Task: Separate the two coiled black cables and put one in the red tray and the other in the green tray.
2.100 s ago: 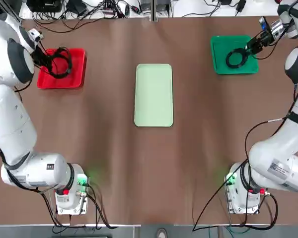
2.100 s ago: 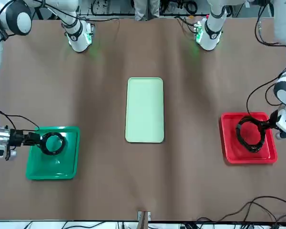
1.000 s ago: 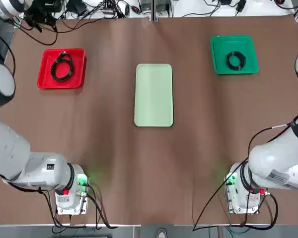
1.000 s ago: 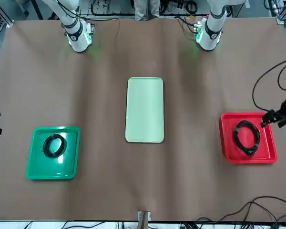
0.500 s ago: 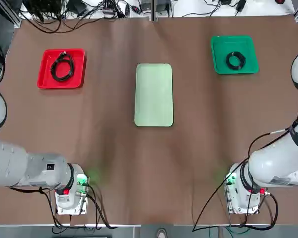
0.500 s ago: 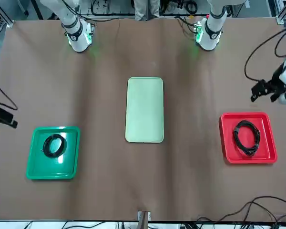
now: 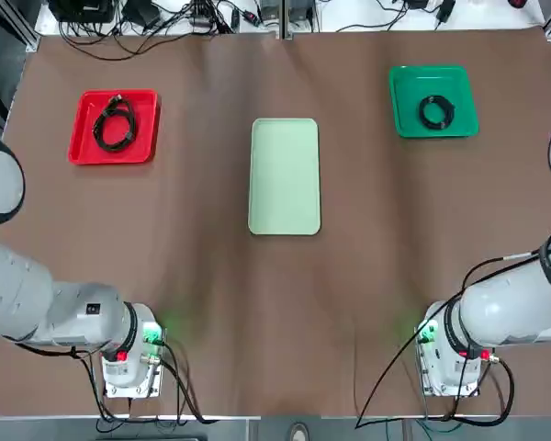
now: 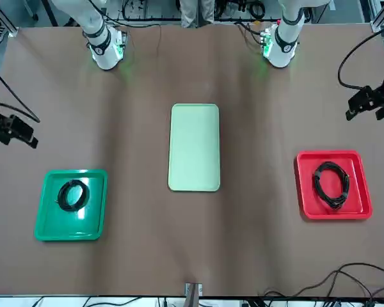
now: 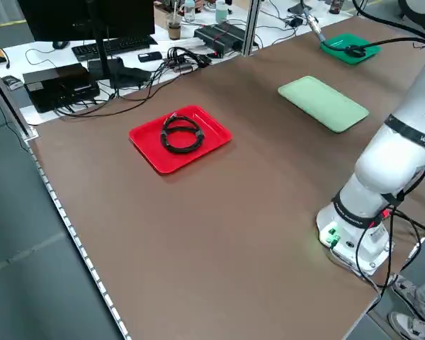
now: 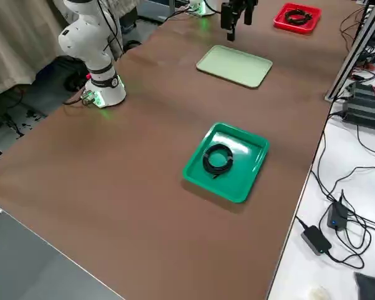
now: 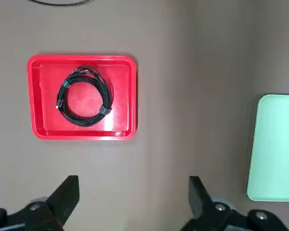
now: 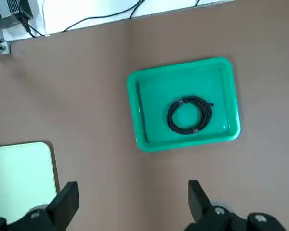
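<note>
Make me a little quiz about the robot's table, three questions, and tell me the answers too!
1. True or false: both coiled cables lie in the same tray.
2. Fill in the gap: the pale mint-green tray sits ____ the red tray and the dark green tray.
3. Which gripper is open: A) only the left gripper, B) only the right gripper, C) both, or D) neither?

Key: 1. False, the red tray has one coil and the dark green tray has the other coil. 2. between. 3. C, each hangs over the table with its fingers apart.
</note>
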Motion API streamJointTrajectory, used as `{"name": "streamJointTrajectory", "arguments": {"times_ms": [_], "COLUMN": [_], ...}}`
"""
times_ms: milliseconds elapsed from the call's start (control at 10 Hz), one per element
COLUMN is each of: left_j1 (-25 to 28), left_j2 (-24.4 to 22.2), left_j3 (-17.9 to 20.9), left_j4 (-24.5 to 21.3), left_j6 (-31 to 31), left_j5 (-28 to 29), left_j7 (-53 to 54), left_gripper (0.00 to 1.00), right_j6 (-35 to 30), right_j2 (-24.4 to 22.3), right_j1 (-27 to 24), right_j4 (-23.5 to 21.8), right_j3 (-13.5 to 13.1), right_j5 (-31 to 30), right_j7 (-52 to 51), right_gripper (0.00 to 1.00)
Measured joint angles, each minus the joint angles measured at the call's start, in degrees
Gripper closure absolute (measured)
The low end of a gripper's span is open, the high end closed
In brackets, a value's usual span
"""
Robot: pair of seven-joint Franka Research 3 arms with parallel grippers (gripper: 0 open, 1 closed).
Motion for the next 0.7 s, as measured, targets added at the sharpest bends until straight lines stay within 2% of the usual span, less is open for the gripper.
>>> {"name": "streamJointTrajectory", "arguments": {"times_ms": [200,400,700], "left_j1": [-0.01,0.00,0.02], "left_j2": [0.18,0.16,0.13], "left_j3": [-0.11,-0.19,-0.20], "left_j4": [0.00,0.00,0.02], "left_j6": [-0.48,-0.54,-0.54], "left_j5": [0.00,0.86,1.62], "left_j7": [-0.72,-0.78,-0.77], "left_gripper": [0.00,0.00,0.00], "right_j6": [-2.15,-2.25,-2.48], "right_j2": [-1.87,-3.49,-4.97], "right_j1": [0.04,1.33,1.91], "right_j4": [-1.84,-3.41,-4.93], "right_j3": [-0.22,-2.06,-2.71], "right_j5": [-0.16,-0.38,-0.66], "right_j7": [0.12,0.12,0.29], "right_gripper": [0.00,0.00,0.00]}}
